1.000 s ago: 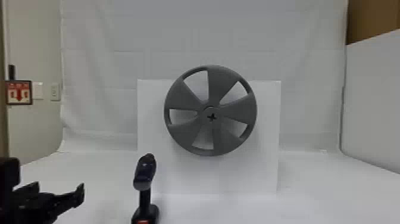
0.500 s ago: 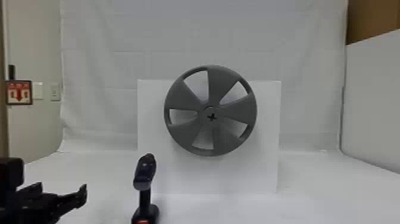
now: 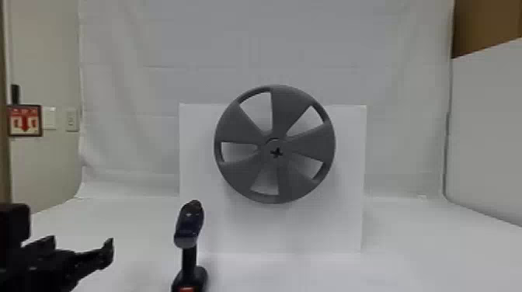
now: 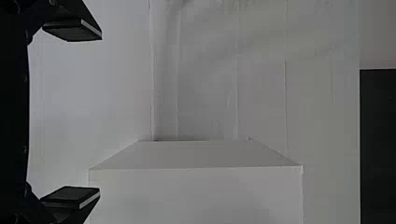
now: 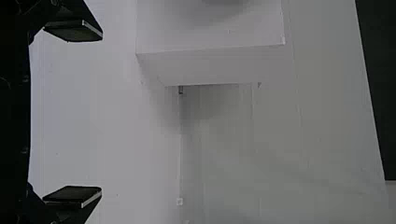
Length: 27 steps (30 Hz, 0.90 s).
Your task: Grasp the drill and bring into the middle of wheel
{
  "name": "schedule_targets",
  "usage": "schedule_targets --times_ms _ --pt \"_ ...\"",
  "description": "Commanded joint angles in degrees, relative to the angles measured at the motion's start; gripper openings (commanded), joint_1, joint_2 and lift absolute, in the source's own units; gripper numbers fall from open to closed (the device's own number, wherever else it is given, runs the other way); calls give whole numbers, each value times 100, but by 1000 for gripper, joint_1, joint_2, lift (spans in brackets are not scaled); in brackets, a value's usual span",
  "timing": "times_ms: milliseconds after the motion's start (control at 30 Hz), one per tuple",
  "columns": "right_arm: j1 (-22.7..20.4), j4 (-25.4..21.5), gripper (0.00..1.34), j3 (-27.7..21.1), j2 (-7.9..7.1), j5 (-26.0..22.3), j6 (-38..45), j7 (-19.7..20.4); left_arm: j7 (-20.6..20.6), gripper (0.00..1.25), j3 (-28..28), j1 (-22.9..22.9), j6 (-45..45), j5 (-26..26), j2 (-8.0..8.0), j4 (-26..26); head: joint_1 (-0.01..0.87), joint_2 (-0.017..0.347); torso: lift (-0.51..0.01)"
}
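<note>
While the drill (image 3: 189, 225) stands upright on the table (image 3: 411, 268), ungrasped, you are, I'd judge, only at the approach. Your left gripper (image 4: 100, 113) is beside it on the left, apart from it, with its fingers spread and nothing between them. Your right gripper (image 5: 102, 113) has its fingers spread too, and it is empty.

The wheel (image 3: 276, 145) is up against the white box (image 3: 322, 227), and the drill is nearer you and to its left. So none of the task's two parts is done: you have the grasp left, then bringing the drill up to the wheel's middle. The left gripper looks the likelier one for the grasp.

Counting up, you have one drill, one wheel with five spokes (image 3: 289, 110) and one cross-shaped mark at its middle, one box and two grippers.
</note>
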State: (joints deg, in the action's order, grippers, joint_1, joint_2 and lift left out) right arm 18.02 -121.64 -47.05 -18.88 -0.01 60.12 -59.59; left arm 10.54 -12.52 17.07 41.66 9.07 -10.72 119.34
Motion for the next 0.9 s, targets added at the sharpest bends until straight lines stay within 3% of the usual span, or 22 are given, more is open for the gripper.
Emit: schedule_targets --times_ms 0,867 --pt "0 0 1203 3 7 10 0 0 0 1137 -5 7 0 -11 0 1 54 31 -403" --pt "35 -9 1203 38 60 45 0 0 0 1137 -49 24 0 -37 0 10 54 31 -403"
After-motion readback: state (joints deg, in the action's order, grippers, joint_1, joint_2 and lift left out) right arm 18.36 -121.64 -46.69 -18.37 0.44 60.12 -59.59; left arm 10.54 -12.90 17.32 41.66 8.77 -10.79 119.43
